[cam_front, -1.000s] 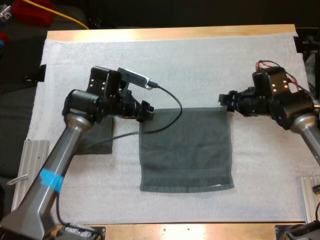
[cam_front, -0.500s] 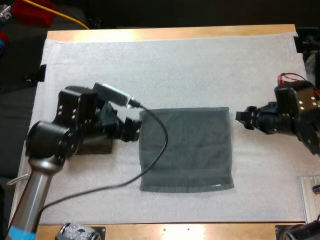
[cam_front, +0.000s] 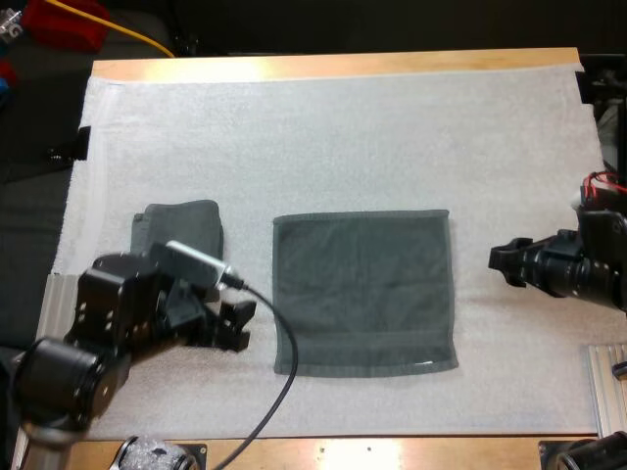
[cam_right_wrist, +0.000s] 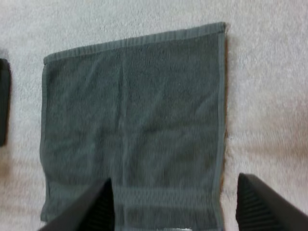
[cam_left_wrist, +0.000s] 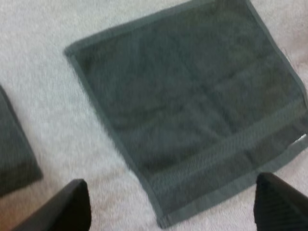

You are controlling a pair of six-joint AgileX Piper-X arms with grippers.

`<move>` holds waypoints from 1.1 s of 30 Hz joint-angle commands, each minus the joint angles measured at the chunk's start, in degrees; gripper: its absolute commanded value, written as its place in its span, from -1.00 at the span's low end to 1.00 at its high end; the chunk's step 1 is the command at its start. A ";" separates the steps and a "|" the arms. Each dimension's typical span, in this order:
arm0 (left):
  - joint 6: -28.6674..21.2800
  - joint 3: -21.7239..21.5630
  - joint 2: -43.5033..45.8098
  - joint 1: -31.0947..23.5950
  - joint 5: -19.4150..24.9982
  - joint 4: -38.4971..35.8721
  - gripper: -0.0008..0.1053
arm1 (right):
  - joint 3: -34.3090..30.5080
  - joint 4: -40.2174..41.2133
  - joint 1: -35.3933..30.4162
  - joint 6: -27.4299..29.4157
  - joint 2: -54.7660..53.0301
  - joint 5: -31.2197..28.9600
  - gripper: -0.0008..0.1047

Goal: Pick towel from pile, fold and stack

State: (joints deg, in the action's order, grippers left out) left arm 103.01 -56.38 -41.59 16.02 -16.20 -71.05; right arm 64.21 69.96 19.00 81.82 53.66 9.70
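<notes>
The towel (cam_front: 362, 292) lies flat and fully spread in the middle of the mat (cam_front: 343, 137), with nothing holding it. A folded towel (cam_front: 181, 225) sits on the mat to its left, a little apart from it. The left gripper (cam_front: 235, 325) is high above the mat, left of the towel, its fingers (cam_left_wrist: 67, 209) wide apart and clear of the cloth, and the right gripper (cam_front: 503, 266) is off the towel's right edge, not touching it, also wide open with nothing between its fingers.
</notes>
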 commanded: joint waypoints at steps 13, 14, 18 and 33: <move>0.66 0.21 6.45 0.26 -0.30 -9.50 0.28 | 0.26 8.45 -0.05 -0.07 -6.87 -0.04 0.03; 0.66 0.21 6.70 0.26 -0.30 -9.82 0.28 | 0.26 9.05 -0.05 -0.20 -7.42 -0.04 0.03; 0.66 0.21 7.56 0.26 -0.30 -10.53 0.28 | 0.26 12.07 -0.05 -0.50 -8.94 -0.04 0.03; 0.84 0.21 9.67 0.26 -0.30 -14.46 0.28 | -16.59 12.10 -0.05 -3.56 -17.29 5.95 0.03</move>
State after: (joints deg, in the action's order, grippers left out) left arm 103.33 -56.18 -32.21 16.02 -16.20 -85.29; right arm 47.12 82.40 19.00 78.40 36.62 15.15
